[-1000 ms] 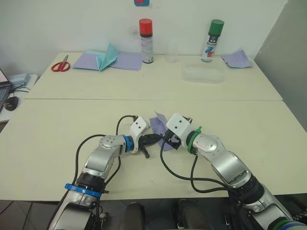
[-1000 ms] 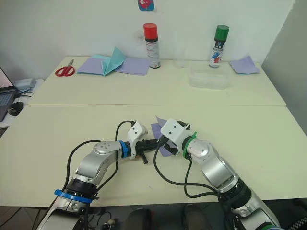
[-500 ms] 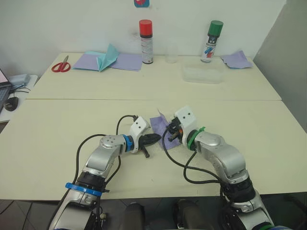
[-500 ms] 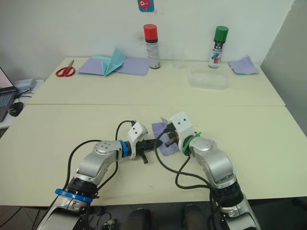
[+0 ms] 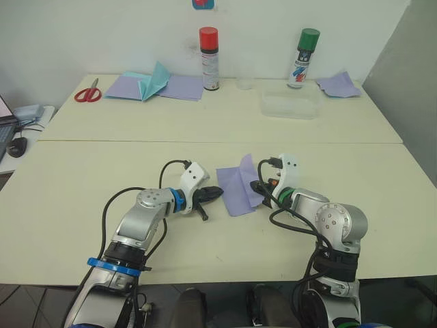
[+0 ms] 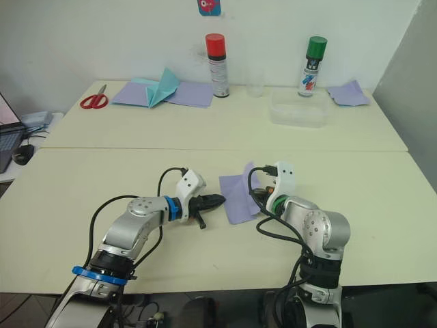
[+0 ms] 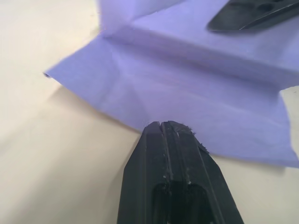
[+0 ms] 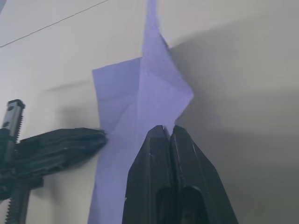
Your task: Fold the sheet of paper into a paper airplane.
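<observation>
Now that the right gripper (image 5: 258, 185) has closed on it, the sheet of paper (image 5: 239, 184) lies opened out near the table's (image 5: 82, 171) front middle; right jaws pinch its raised edge, left gripper (image 5: 217, 192) closed, empty. Refolding likely.

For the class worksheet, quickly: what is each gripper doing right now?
Left gripper: closed, empty, its tip at the edge of the sheet of paper.
Right gripper: closed, pinching the sheet's raised edge.

silver arms, blk cables, blue/green wrist rings
</observation>
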Tool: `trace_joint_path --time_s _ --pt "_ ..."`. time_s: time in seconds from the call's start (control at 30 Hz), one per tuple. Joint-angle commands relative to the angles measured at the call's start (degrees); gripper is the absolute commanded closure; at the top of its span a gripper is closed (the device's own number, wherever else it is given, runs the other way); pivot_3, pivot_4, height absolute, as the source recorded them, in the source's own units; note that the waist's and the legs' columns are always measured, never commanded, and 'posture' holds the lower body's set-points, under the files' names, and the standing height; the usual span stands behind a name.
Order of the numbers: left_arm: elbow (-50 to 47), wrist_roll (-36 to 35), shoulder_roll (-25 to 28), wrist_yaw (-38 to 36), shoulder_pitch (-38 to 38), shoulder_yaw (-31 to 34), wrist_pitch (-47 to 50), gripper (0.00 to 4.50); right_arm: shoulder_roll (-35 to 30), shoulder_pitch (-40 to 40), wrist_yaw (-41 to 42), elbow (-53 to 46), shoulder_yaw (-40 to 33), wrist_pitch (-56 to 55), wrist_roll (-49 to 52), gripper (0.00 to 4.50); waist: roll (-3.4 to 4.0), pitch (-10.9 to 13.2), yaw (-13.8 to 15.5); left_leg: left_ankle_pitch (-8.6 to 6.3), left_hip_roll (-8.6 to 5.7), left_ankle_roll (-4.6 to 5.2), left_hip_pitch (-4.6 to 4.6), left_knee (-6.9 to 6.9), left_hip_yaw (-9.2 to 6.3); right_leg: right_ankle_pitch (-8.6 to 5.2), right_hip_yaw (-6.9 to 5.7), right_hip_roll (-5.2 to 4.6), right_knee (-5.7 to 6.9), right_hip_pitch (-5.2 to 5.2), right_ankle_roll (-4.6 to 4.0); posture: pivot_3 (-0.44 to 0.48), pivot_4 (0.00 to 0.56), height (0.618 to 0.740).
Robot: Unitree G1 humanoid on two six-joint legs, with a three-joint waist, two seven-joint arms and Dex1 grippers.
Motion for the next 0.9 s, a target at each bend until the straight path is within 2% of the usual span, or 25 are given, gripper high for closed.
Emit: trace_joint_path --time_s 0.03,0.3,0.53,0.7,0.9 --pt "-5.61 -0.90 0.53 0.75 1.51 1.21 1.18 4.50 8.33 -5.03 -2.33 0.14 -1.65 -0.17 2.86 4.48 0.00 0.00 -0.05 0.00 0.01 0.00 0.01 -0.01 0.00 0.00 0.01 0.00 0.00 0.00 0.00 0.000 0.150 0.740" --pt "-9.53 -2.13 0.21 1.73 2.98 2.86 2.50 4.50 5.94 -5.09 -4.11 1.46 -0.22 -1.70 7.38 4.48 0.02 0.01 -0.13 0.00 0.00 0.00 0.00 -0.01 -0.02 0.00 0.01 0.00 0.00 -0.01 0.00 0.000 0.150 0.740" --pt "-16.62 -8.41 1.71 1.18 1.52 7.19 8.12 4.50 6.27 -7.73 -5.54 2.69 -2.23 -0.85 12.06 4.48 0.02 0.02 -0.12 0.00 -0.01 0.00 -0.21 0.00 -0.01 0.00 0.00 0.00 -0.01 -0.20 0.01 0.000 0.150 0.740" --pt "-14.76 -6.80 0.18 2.86 0.35 4.27 7.81 4.50 5.76 -7.83 -6.91 4.59 -1.68 -1.63 13.84 4.48 0.03 0.02 -0.11 0.00 -0.03 0.00 -0.30 0.00 -0.03 0.00 0.00 0.02 -0.03 -0.26 0.01 0.000 0.150 0.740" --pt "-7.88 -0.55 -5.05 7.16 2.52 -2.67 3.81 4.50 5.19 -6.99 -8.37 5.06 -0.69 -2.18 15.12 4.48 0.02 0.02 -0.05 0.00 -0.04 0.01 -0.37 0.01 0.01 0.01 0.00 -0.05 -0.05 -0.28 0.02 0.000 0.150 0.740"
